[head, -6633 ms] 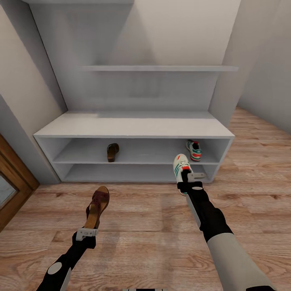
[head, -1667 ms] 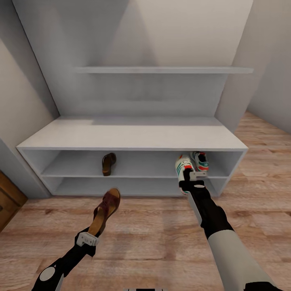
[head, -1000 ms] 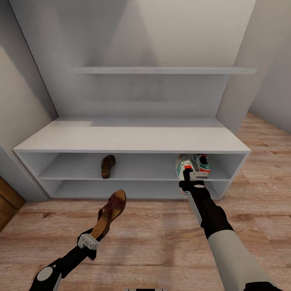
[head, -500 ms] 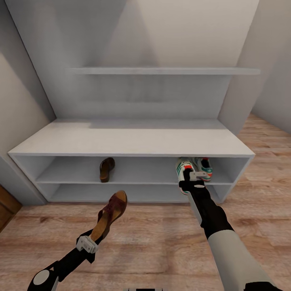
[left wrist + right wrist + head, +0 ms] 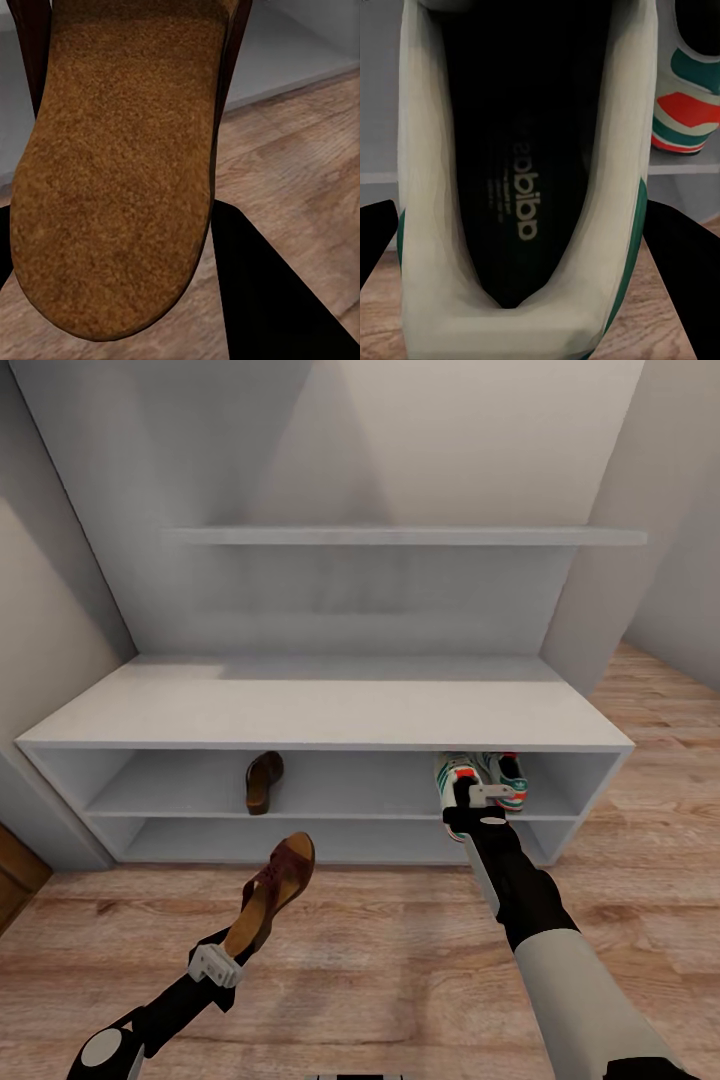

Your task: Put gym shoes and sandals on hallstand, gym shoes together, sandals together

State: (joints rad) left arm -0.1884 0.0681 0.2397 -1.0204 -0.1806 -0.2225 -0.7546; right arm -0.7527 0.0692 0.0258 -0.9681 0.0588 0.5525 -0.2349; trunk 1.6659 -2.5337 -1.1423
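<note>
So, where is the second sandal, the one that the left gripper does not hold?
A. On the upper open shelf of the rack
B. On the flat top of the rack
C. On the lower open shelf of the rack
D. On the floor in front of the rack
A: the other sandal lies on the upper open shelf of the rack, while the left gripper holds its mate.

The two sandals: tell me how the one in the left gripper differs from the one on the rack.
The held sandal hangs above the corridor floor in the left gripper, tilted; the shelved sandal lies flat on the hallstand upper shelf, free of any gripper. Both are dark brown with tan soles.
</note>
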